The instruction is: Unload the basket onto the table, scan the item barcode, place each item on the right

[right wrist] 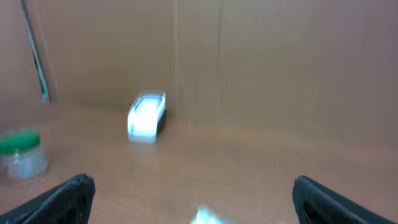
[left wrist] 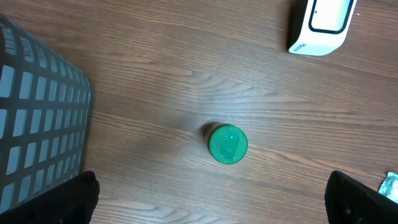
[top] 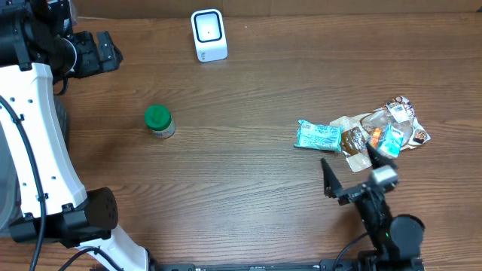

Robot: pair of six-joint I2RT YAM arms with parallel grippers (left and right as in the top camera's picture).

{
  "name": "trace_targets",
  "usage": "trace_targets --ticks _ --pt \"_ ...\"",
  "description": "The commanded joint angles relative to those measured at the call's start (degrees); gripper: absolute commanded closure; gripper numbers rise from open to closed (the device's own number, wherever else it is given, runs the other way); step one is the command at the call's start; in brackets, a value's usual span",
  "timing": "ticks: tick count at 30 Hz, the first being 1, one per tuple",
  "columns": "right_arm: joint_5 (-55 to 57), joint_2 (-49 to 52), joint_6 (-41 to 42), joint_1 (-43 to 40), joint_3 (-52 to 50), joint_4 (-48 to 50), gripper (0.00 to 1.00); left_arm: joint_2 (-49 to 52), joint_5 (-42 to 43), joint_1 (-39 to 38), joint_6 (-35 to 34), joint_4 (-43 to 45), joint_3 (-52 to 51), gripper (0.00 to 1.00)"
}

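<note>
Snack packets (top: 361, 135) near the worktop's right edge and green-lidded jar (top: 159, 120) lie ungrasped; scanner (top: 208, 35) at far edge. Left gripper (left wrist: 214, 202) and right gripper (top: 350, 167) gape wide, empty; scanning apparently not begun.

A brown wood-grain table (top: 248, 98) lies under soft, even light, with a plain tan cardboard wall (right wrist: 249, 56) standing upright along its far edge and a grey mesh basket (left wrist: 37, 112) toward its left edge.

Overhead: straight down, whole table (top: 248, 98). L wrist: down, closer. R wrist: low, level. All share scanner (top: 208, 35), jar (top: 159, 120).
</note>
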Motion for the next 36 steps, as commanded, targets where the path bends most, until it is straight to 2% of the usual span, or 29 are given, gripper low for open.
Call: trace_targets --ticks 1,3,36 --pt "-0.3 -0.4 2.4 0.3 -0.6 -2.8 0.00 -0.2 -0.3 -0.4 1.1 0.1 0.1 0.00" --pt "-0.5 -0.4 4.5 0.3 -0.6 -2.9 0.00 -0.2 -0.3 -0.4 1.1 0.1 0.0 0.01" --pt "-0.5 -0.4 4.5 0.3 -0.6 -2.9 0.00 -0.1 -0.3 -0.4 1.1 0.1 0.1 0.00"
